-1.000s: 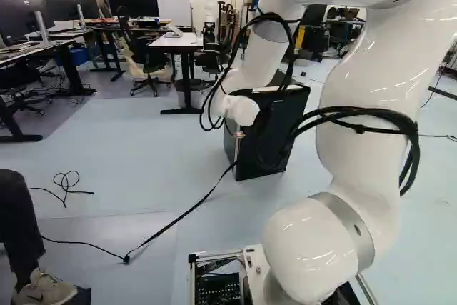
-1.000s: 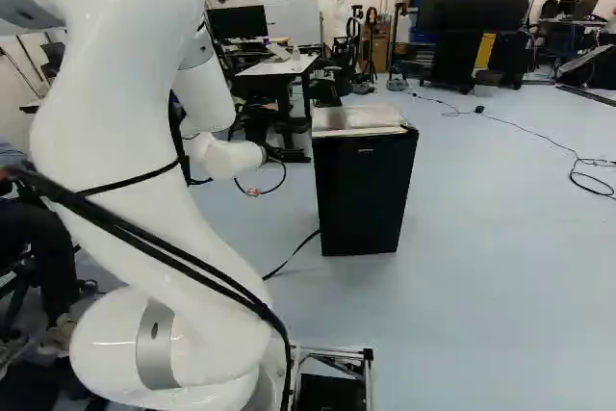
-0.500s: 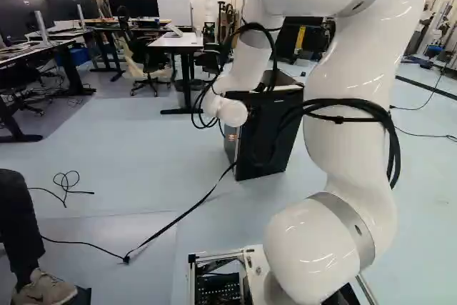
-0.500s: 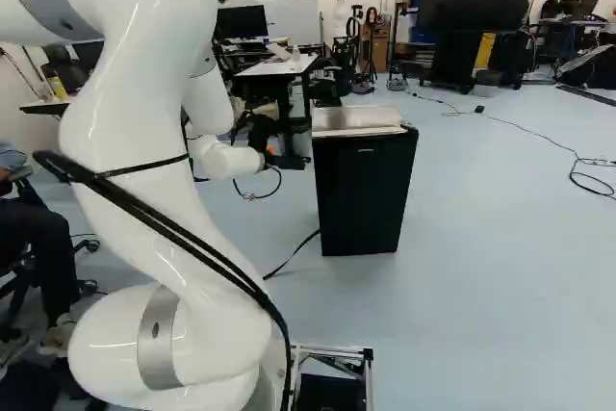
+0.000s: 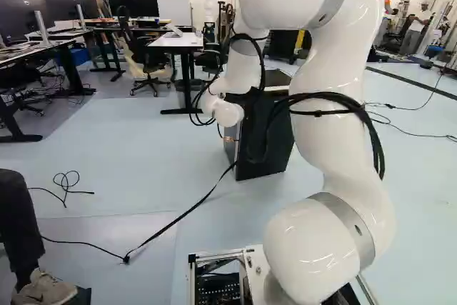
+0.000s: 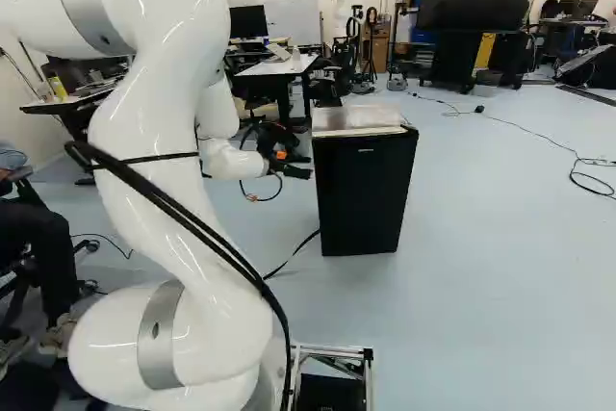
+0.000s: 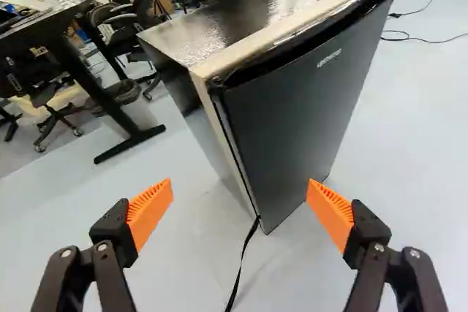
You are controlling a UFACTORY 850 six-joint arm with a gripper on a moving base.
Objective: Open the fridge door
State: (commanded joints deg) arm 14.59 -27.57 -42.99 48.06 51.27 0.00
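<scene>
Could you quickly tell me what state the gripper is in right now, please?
Gripper: open, its orange pads wide apart with nothing held between them; the fridge stands ahead, ungripped.

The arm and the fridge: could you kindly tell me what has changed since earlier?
The arm has leaned forward, its gripper now lower in the right base view, open and holding nothing. The base and fridge stayed put, the door closed.
</scene>
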